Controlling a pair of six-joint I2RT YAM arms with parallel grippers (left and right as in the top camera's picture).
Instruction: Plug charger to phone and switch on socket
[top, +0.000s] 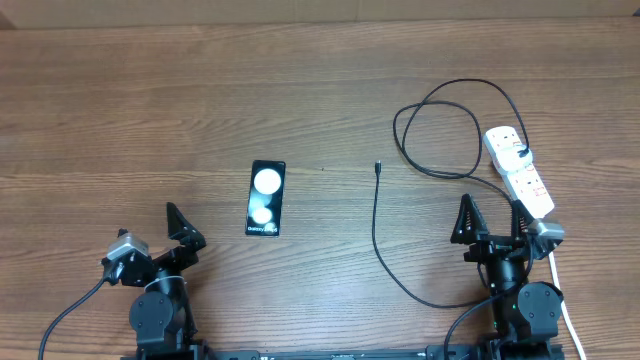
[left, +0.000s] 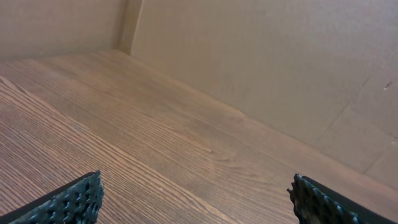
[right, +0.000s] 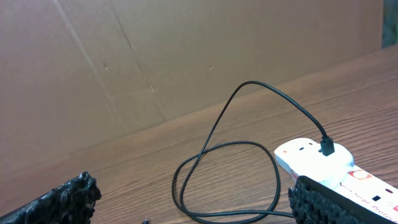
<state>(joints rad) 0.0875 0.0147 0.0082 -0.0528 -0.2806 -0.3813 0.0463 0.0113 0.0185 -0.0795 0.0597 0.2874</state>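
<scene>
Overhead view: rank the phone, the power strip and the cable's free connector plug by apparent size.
1. power strip, clearly longer than the phone, with its near end partly hidden by the right gripper
2. phone
3. connector plug, by far the smallest

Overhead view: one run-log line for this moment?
left claw open | right claw open, empty | phone flat, unplugged | charger tip loose, apart from phone | socket switch state unclear

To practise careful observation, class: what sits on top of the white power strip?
On the power strip, a black cable has its plug standing in a white charger at the far end, and red marks show. The near end is mostly in view beside the right gripper.
</scene>
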